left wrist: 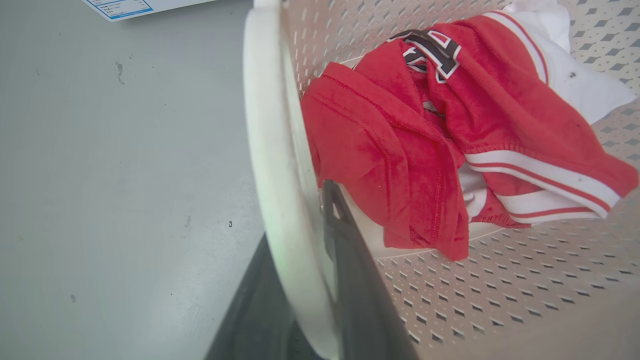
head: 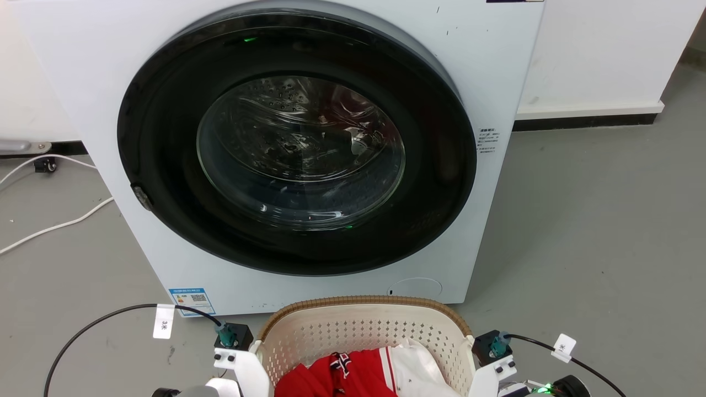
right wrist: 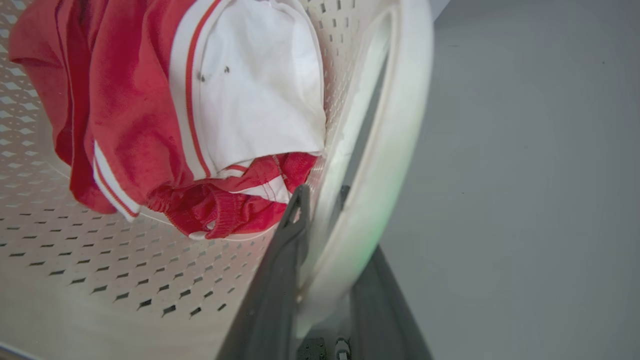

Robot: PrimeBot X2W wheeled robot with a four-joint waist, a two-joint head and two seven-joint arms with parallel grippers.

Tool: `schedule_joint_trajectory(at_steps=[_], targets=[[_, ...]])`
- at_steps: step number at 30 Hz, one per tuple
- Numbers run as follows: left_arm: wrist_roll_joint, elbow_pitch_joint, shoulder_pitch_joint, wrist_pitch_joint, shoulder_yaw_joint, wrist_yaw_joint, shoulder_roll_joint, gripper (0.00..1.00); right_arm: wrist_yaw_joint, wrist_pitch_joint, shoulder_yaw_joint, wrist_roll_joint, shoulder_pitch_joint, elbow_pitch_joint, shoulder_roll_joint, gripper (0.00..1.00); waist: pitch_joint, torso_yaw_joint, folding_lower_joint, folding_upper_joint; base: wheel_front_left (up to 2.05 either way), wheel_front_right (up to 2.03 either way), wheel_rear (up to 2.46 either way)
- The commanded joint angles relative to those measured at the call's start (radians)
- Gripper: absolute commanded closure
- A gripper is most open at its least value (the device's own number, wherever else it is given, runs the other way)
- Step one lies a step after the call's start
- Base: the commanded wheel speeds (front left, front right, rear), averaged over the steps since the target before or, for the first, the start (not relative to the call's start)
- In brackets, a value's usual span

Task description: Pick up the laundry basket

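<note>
The laundry basket (head: 358,302), cream-white and perforated with a brown woven-look rim, stands on the floor at the bottom centre of the head view, right before the washing machine. Red and white clothes (head: 353,375) lie in it. My left gripper (left wrist: 297,220) straddles the basket's white left loop handle (left wrist: 270,150), one dark finger inside the basket wall (left wrist: 500,290) and one outside, closed on it. My right gripper (right wrist: 322,195) grips the right loop handle (right wrist: 400,125) the same way, beside the clothes (right wrist: 125,100). The wrists sit at either side of the basket (head: 237,364) (head: 493,358).
A white front-loading washing machine (head: 496,66) with its round dark door (head: 298,149) shut rises just behind the basket. White cables (head: 55,226) and a black cable (head: 99,320) run over the grey floor at the left. Open floor (head: 595,248) lies to the right.
</note>
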Motion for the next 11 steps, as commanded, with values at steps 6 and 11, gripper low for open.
schedule_joint_trajectory(at_steps=[6, 11], targets=[[-0.006, 0.0, -0.024, -0.013, -0.007, -0.004, 0.013, 1.0, 0.003, 0.005, 0.0, -0.014, 0.012, 0.004, -0.006, 1.0, 0.0, 0.0, 0.0, -0.0001, 0.0, 0.0, 0.0], [-0.015, 0.001, -0.026, -0.014, -0.013, -0.004, 0.012, 1.0, 0.003, 0.004, -0.002, -0.015, 0.013, 0.004, -0.006, 1.0, 0.002, 0.001, 0.0, -0.0001, 0.0, 0.0, 0.0]])
